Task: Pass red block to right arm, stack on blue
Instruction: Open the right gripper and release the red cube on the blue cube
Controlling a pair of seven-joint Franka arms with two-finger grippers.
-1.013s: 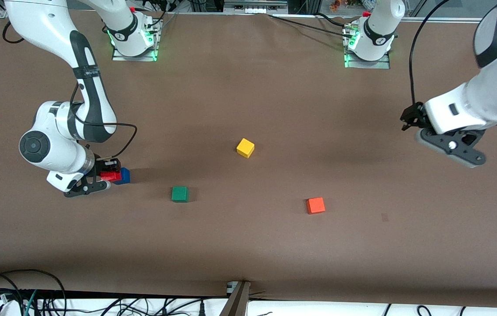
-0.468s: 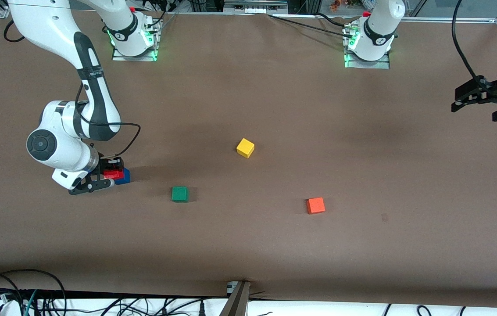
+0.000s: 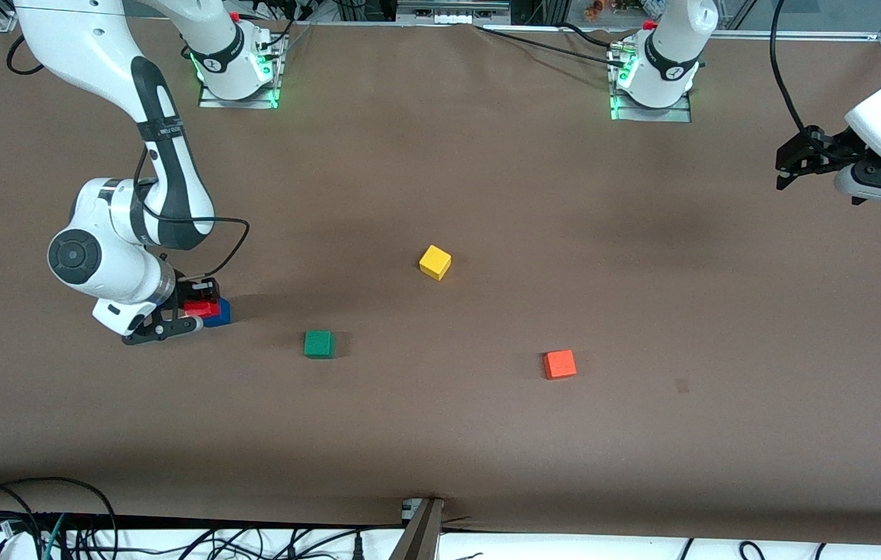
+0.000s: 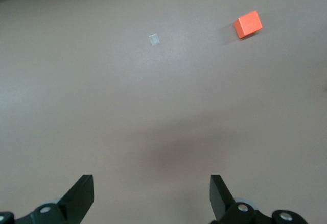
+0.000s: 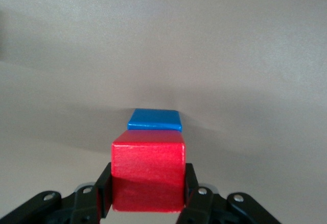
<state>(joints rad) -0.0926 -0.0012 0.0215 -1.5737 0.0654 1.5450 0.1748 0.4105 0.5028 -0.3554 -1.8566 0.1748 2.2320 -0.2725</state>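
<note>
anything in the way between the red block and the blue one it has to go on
Nothing visible. The right gripper holds the red block in its jaws right on top of the blue block. The left gripper waits open over the table's left-arm end.

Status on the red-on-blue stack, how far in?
Handoff looks done: the right gripper is shut on the red block, and the left gripper is open and empty over the left arm's end of the table. In hand: red sits on the blue cube, squarely over it. Left: release.
</note>
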